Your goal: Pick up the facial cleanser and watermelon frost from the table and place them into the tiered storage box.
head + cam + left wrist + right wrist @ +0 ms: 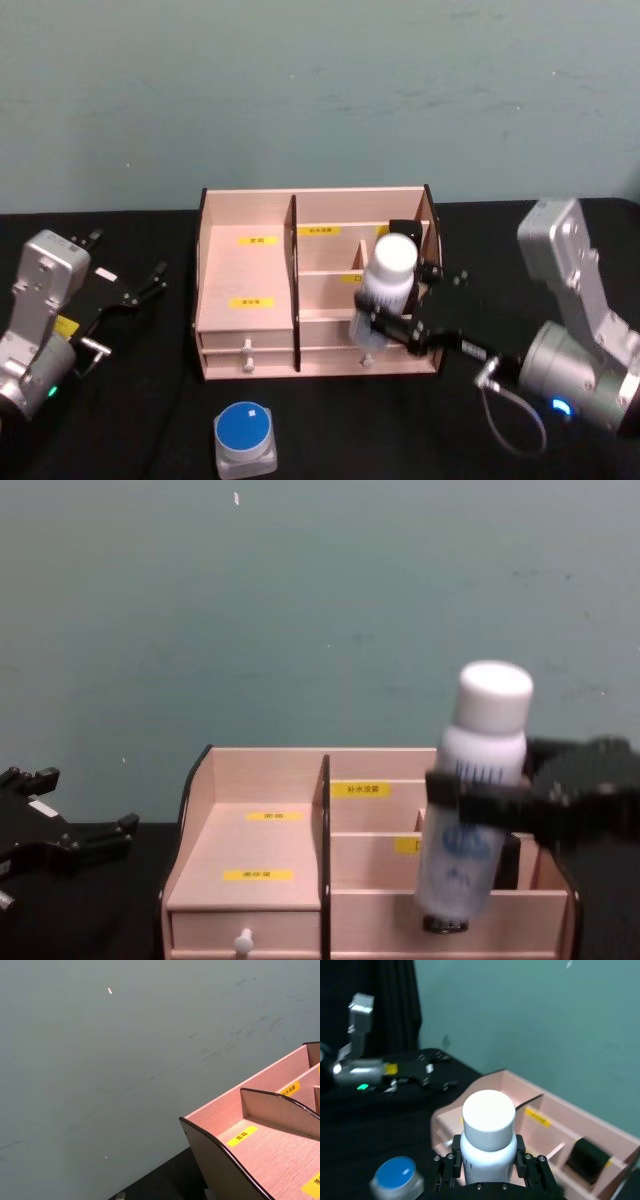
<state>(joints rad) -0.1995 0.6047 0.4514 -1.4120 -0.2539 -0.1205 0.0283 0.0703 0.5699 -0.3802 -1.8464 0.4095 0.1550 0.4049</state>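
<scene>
**Status:** task less than half run, by my estimate. The R gripper (388, 325) is clenched on the upper body of the white plastic bottle w/ white cap and blue print (390, 268), prob. the facial cleanser. The bottle is near upright and held off the table. It sits over the front right tiers of the pale pink wooden tiered storage box w/ dark curved side edges and yellow labels (245, 275). In the chest view its base hangs about level w/ the front tier, not yet seated in a compartment.

**Left to do:**
- Lower and let go of the bottle.
- Fetch the small clear jar w/ round blue lid (245, 432), prob. the watermelon frost. It stands near the table's front edge, in front of the box's left drawer, well apart from both grippers.

A dark item (589, 1160) sits in a rear right compartment; can't tell what it is.

The L gripper (128, 256) is parked near the table's left edge, jaws spread, holding nothing.

**Surface:** table w/ black cloth (130, 420). The box stands mid-table, toward the rear edge.

**Room:** plain teal wall (320, 90) behind, w/ faint scuff marks.
</scene>
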